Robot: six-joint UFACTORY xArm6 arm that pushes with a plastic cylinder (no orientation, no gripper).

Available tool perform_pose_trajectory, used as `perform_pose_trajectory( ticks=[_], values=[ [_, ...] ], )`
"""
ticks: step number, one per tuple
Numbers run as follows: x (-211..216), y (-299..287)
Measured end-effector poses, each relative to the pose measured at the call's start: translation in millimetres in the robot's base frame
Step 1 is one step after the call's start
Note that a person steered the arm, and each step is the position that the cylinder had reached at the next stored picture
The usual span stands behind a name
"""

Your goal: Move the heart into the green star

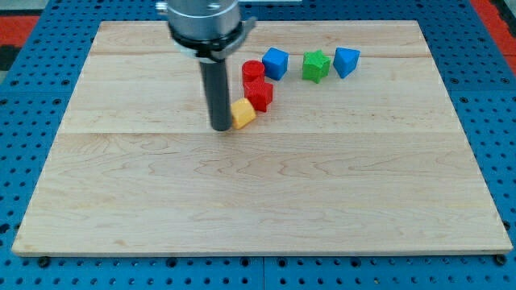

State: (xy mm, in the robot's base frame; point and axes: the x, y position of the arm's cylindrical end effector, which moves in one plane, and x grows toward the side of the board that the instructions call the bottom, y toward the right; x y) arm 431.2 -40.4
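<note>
My tip (221,126) rests on the board, touching the left side of a small yellow block (243,113) whose shape could be a heart; I cannot tell for sure. The green star (316,65) lies up and to the right, between a blue block (276,63) and a blue triangular block (346,61). A red block (259,95) sits just up-right of the yellow block, touching it. A red cylinder (252,71) stands right above the red block.
The wooden board (258,185) lies on a blue perforated table (16,161). The rod's metal mount (201,20) hangs over the board's top edge, left of the blocks.
</note>
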Motion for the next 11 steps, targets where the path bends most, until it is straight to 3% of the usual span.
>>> perform_pose_trajectory(
  ticks=[2, 3, 4, 5, 8, 10, 11],
  values=[
    [0, 55],
    [29, -7],
    [9, -55],
    [-12, -48],
    [-31, 126],
    [-2, 159],
    [-23, 192]
  ],
)
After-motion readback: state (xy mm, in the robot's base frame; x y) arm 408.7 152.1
